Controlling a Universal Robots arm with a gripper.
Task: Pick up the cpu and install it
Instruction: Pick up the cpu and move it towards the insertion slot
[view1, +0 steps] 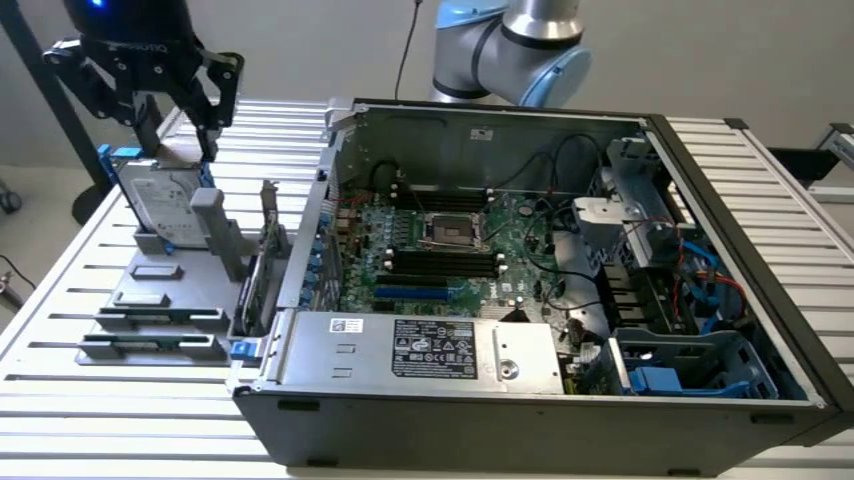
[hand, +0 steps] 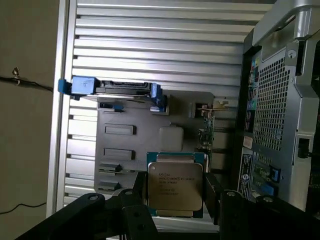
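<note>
CPU is in the gripper, held in the air over the parts fixture, outside the case. Wrist view: silver lid faces the camera with a greenish rim around it, black fingers on two opposite edges, jaws pinching the chip and spread wide enough to span it. In the exterior view the chip is too small to make out; it's probably the pale bit between the fingers. Rest of the scene, big to small: a slatted aluminium table carries everything. Open computer case lies on its side and takes up the middle and the exterior view's right. Arm is behind the case. Motherboard lies flat on the case floor, with the power supply along the near edge of the case. Grey fixture plate sits on the table just beside the case, on the exterior view's left. Hard drive in its blue frame stands on edge at the far end of the plate, directly under the gripper. Expansion card stands on edge between the plate and the case wall. Two memory sticks stand on edge in holders at the near end of the plate. CPU socket is mid-motherboard, well apart from the gripper.
</note>
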